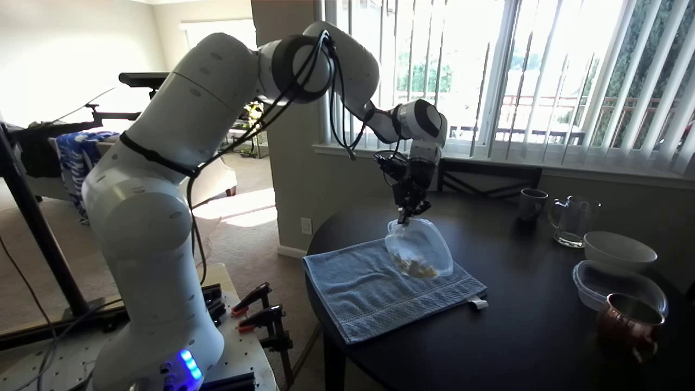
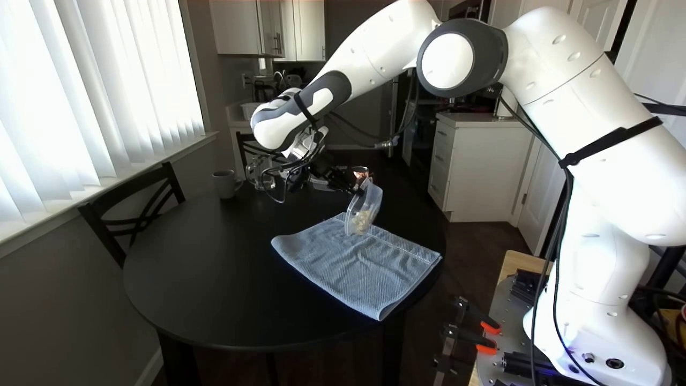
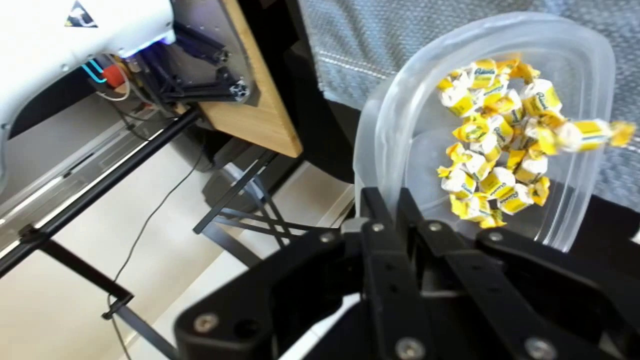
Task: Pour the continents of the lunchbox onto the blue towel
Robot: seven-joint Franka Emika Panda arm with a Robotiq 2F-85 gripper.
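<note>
A clear plastic lunchbox (image 1: 423, 239) hangs tilted over the blue towel (image 1: 358, 293) in both exterior views, its lower end at or just above the cloth. Yellow and white wrapped candies (image 3: 495, 145) lie bunched inside it in the wrist view. One candy (image 3: 585, 136) overlaps the lunchbox's far rim, partly over the towel. My gripper (image 3: 391, 200) is shut on the lunchbox's near rim, one finger on each side of the wall. In an exterior view, the lunchbox (image 2: 370, 201) leans with the candies (image 2: 360, 220) at its lower end. No candies show on the towel (image 2: 359, 268).
On the dark round table (image 1: 516, 342) stand a grey mug (image 1: 531, 205), a glass mug (image 1: 575, 220), a white bowl (image 1: 621, 251), another clear container (image 1: 589, 296) and a copper mug (image 1: 630, 326). A black chair (image 2: 144, 201) stands by the window.
</note>
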